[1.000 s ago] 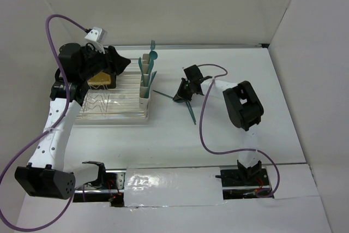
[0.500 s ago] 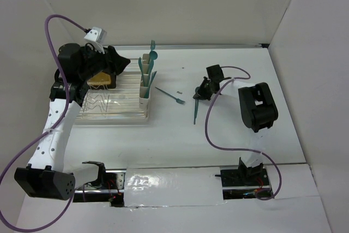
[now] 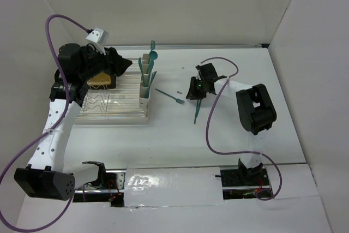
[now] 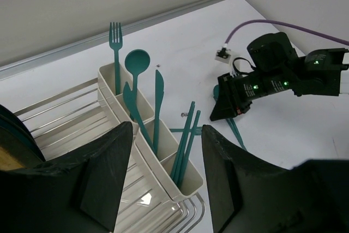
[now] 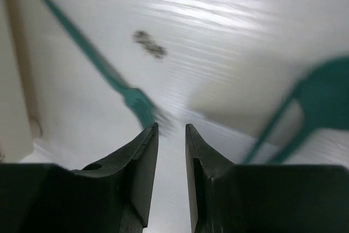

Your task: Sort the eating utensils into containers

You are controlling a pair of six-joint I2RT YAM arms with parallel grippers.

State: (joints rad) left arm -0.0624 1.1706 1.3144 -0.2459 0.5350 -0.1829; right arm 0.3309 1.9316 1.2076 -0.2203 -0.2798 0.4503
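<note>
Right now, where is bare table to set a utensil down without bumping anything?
Free: the near strip of white table between the clear wire dish rack and the near edge; the far right corner. Crowded: between the cream cups and right gripper, where a teal plastic fork lies.

No legible text, label or number anywhere.
</note>
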